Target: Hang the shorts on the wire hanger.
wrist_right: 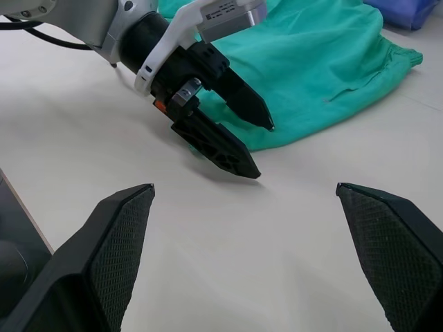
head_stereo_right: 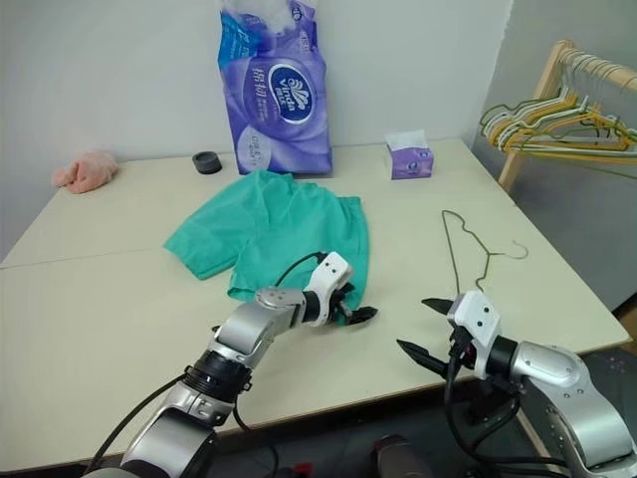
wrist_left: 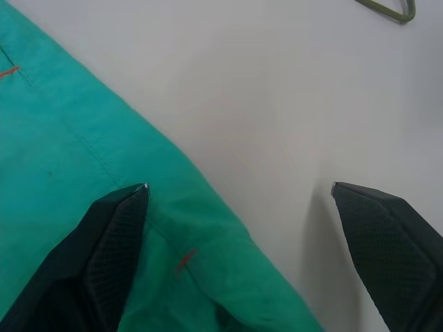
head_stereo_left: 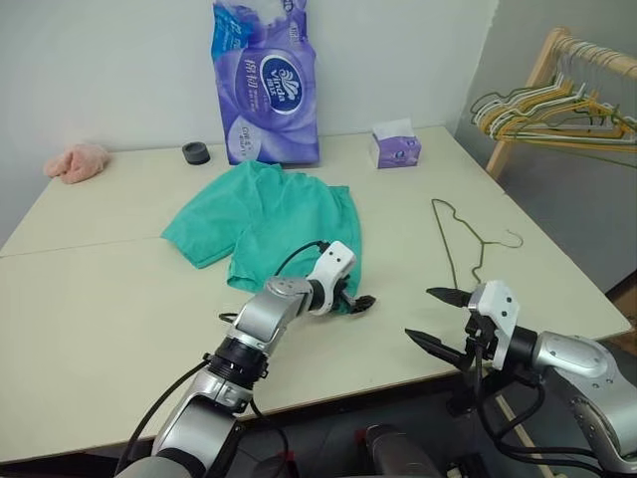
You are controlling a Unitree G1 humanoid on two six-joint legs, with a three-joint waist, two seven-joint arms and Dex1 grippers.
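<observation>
Left eye view: shorts (head_stereo_left: 269, 224) lie flat on the table (head_stereo_left: 90, 299), spread roughly diagonally, one end toward the purple tissue pack (head_stereo_left: 267, 85), the other toward the robot. Wire hanger (head_stereo_left: 468, 239) lies flat on the table to their right, well apart, long axis running near-to-far, hook (head_stereo_left: 510, 239) pointing right. Left tool (head_stereo_left: 350, 296) is wide open and empty at the shorts' near edge; in the left wrist view one finger (wrist_left: 111, 242) is over the fabric, the other over bare table. Right tool (head_stereo_left: 438, 319) is also wide open, empty, at the table's near edge below the hanger.
</observation>
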